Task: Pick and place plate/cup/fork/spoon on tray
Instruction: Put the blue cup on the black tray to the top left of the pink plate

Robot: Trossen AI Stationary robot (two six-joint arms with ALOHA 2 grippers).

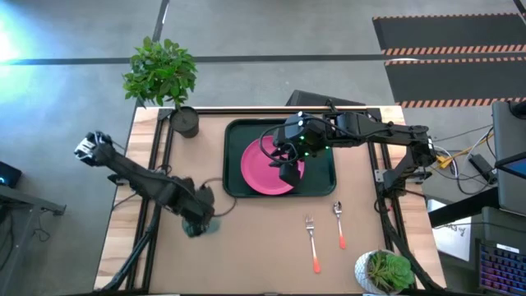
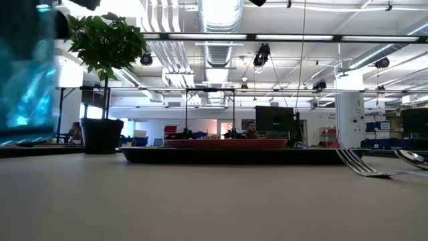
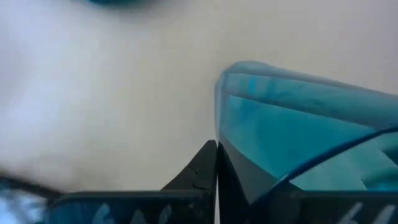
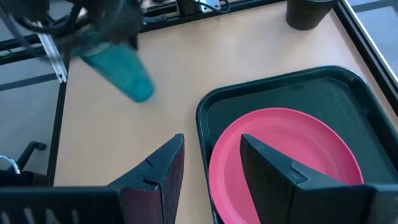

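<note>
The pink plate (image 1: 259,168) lies flat in the dark green tray (image 1: 320,131) at the table's far middle. My right gripper (image 1: 288,173) hovers open over the plate's right part (image 4: 286,143), touching nothing. My left gripper (image 1: 197,220) is at the near left of the table, shut on the teal cup (image 4: 124,71), which is tilted. The fork (image 1: 312,247) and the spoon (image 1: 339,226) lie on the table near the tray's right front, handles toward the near edge. My left gripper holds the cup by its wall near the rim (image 3: 227,134). One dark finger (image 3: 196,177) lies outside the wall; the other shows through the teal wall, seemingly inside. The cup (image 4: 134,84) slants down and away from the fingers; it is clear of the table.
A leafy plant in a dark pot (image 1: 185,122) stands just left of the tray's far corner. A small plant in a white pot (image 1: 386,271) stands at the near right edge. Bare table lies between the cup and the tray.
</note>
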